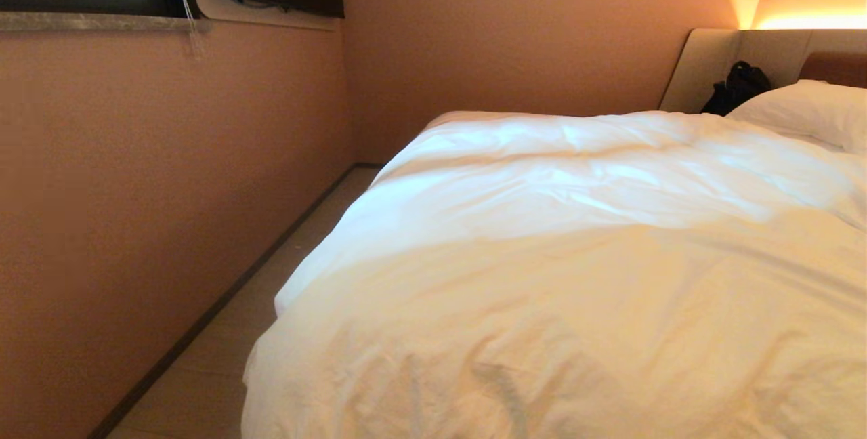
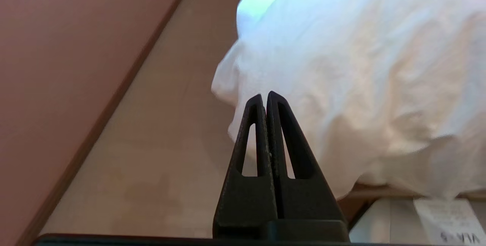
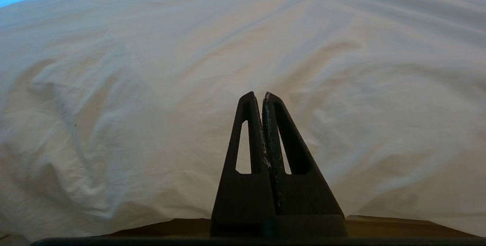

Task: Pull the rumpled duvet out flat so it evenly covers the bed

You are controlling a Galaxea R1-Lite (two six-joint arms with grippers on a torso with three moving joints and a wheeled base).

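A puffy white duvet is lying across the bed, filling the right and near part of the scene and hanging over the bed's left edge and near corner. It is wrinkled, with long folds running across it, and its near and right parts are running out of the picture. Only a brown strip of the bed's base is showing under the hanging cloth. A white pillow is resting at the far right, partly cut off, beside a dark bag against the padded headboard. The left gripper is pointing at the duvet's near left corner, jaws clenched on nothing. The right gripper is facing the near side of the duvet, jaws likewise clenched and empty. Bare floor is running along the wall on the left.
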